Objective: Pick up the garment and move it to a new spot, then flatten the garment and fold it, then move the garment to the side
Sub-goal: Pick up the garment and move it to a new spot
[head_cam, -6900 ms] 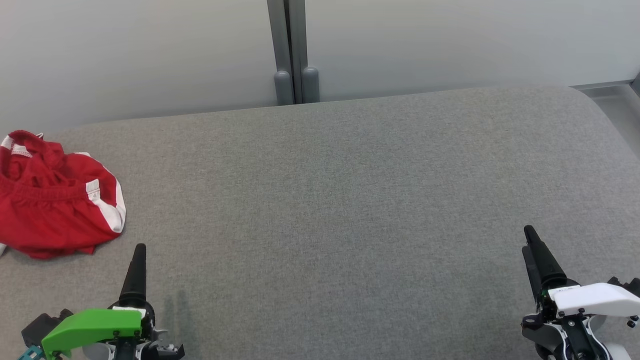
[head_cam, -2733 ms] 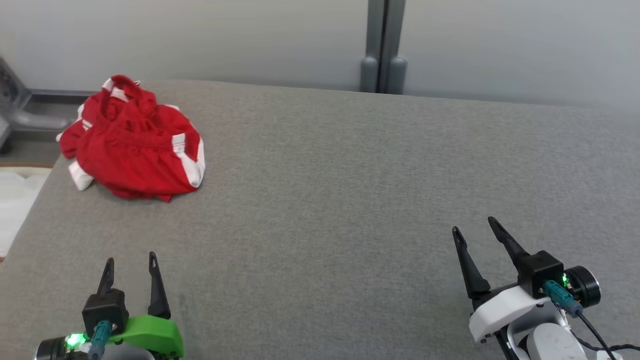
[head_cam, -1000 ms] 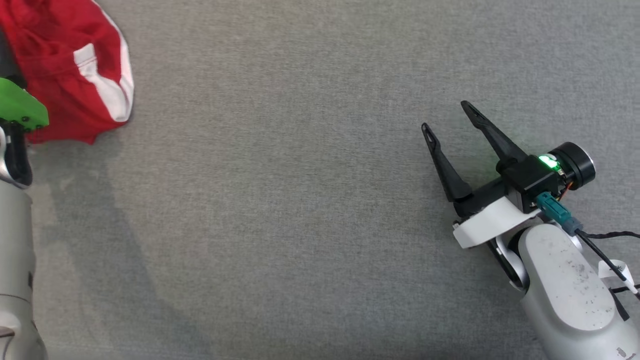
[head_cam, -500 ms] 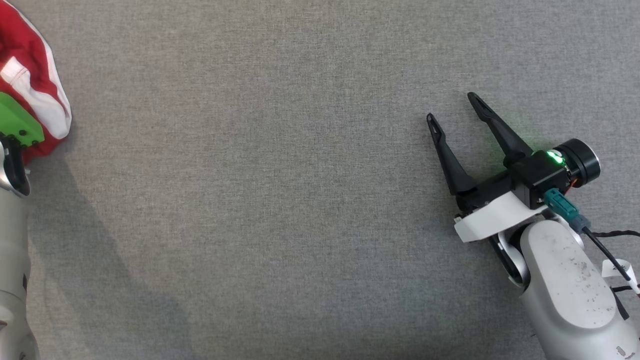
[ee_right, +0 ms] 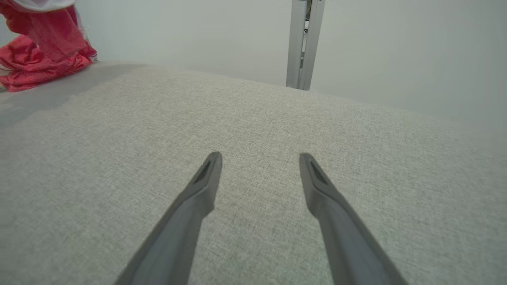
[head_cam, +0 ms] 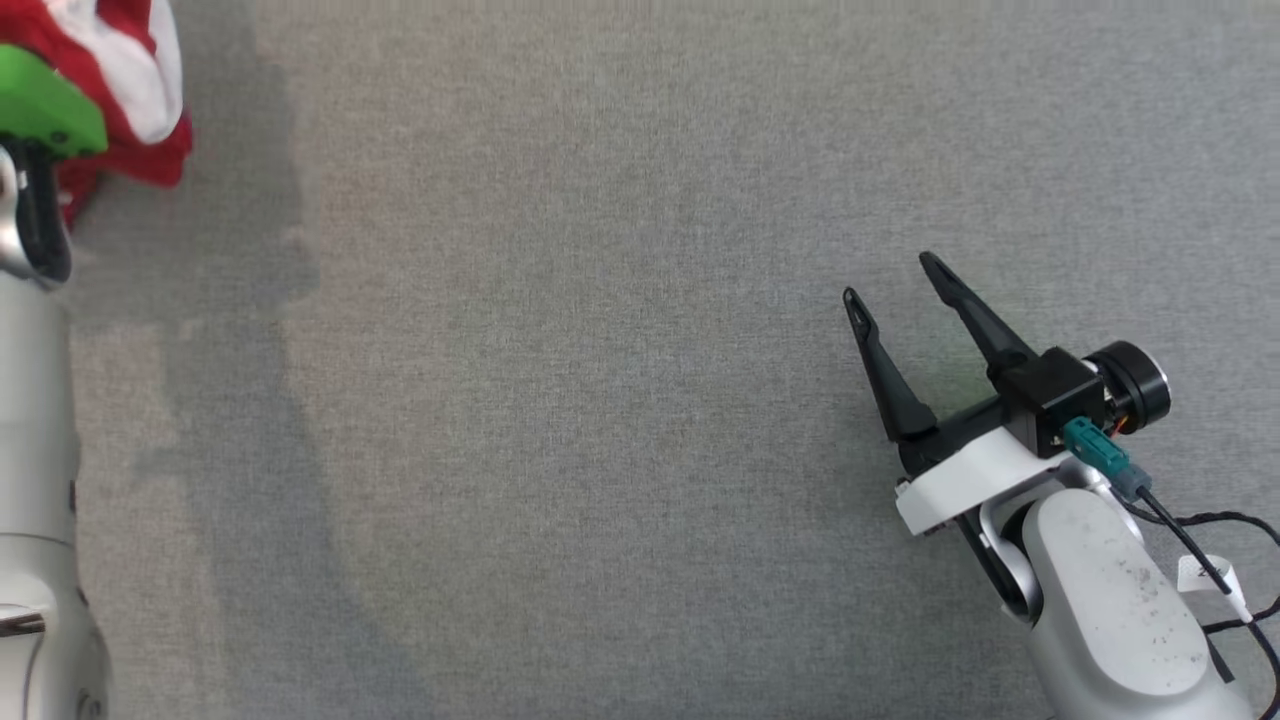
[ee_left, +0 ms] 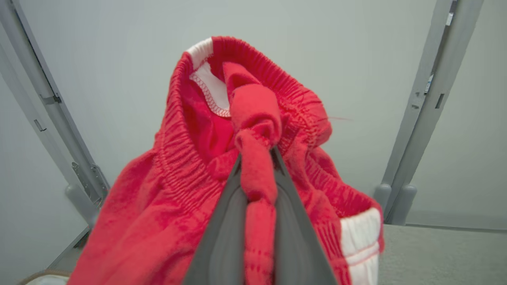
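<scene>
My left gripper [ee_left: 257,152] is shut on a fold of a bunched red cloth [ee_left: 190,190] that has a ribbed elastic band and white trim. That cloth hangs from the fingers, raised in front of the pale wall. In the head view the same red cloth [head_cam: 140,150] shows at the top left corner, behind the green cover [head_cam: 45,110] of my left wrist. The garment with letters and a number is hidden or out of view. My right gripper [head_cam: 888,277] is open and holds nothing, low over the grey surface at the right, its fingers [ee_right: 202,186] spread wide.
A wide grey fabric-covered surface [head_cam: 560,350] spans the head view. A pale wall with a grey post [ee_right: 301,43] stands behind its far edge. Red cloth [ee_right: 39,51] shows far left in the right wrist view, its lower part on the surface.
My left gripper has closed on the red cloth and raised it off the surface. The head camera has shifted. The right gripper stays open in about the same place.
</scene>
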You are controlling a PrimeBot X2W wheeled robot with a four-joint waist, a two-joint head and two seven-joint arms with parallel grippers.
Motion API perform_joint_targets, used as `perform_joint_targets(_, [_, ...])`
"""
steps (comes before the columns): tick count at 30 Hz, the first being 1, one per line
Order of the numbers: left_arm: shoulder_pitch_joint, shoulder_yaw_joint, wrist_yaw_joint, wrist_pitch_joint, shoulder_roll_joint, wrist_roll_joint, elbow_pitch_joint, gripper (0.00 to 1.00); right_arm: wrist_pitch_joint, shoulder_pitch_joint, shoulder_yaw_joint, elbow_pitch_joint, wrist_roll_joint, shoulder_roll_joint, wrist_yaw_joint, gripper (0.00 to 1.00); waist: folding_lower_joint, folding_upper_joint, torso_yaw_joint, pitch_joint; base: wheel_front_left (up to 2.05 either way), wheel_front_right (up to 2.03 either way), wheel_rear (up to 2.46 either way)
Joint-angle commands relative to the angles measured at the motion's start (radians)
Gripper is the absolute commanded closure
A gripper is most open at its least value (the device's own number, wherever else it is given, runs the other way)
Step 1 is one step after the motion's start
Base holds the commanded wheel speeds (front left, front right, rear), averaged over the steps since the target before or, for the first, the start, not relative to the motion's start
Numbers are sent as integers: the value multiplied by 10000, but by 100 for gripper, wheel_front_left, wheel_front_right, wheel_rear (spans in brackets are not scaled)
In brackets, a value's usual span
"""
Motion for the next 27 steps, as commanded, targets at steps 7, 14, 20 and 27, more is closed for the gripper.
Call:
perform_joint_targets(7, [389, -576, -161, -22, -933, -339, -1522, 100, -1, 563, -19, 143, 123, 230, -13, 0, 0, 0, -585, -1323, 0, 0, 0])
perform_joint_targets(14, [1235, -2014, -168, -20, -1814, -1130, -2498, 100, -1, 865, 48, 200, 157, 395, -13, 0, 0, 0, -1428, -1835, 0, 0, 0])
perform_joint_targets(20, [2358, -2833, -169, -22, -2359, -2041, -2740, 100, -1, 1098, 163, 259, 258, 527, -13, 0, 0, 0, -2292, -2089, 0, 0, 0])
perform_joint_targets(27, [3699, -3513, -170, -22, -2554, -2463, -2646, 100, -1, 1338, 470, 447, 396, 588, -14, 0, 0, 0, -3144, -2432, 0, 0, 0])
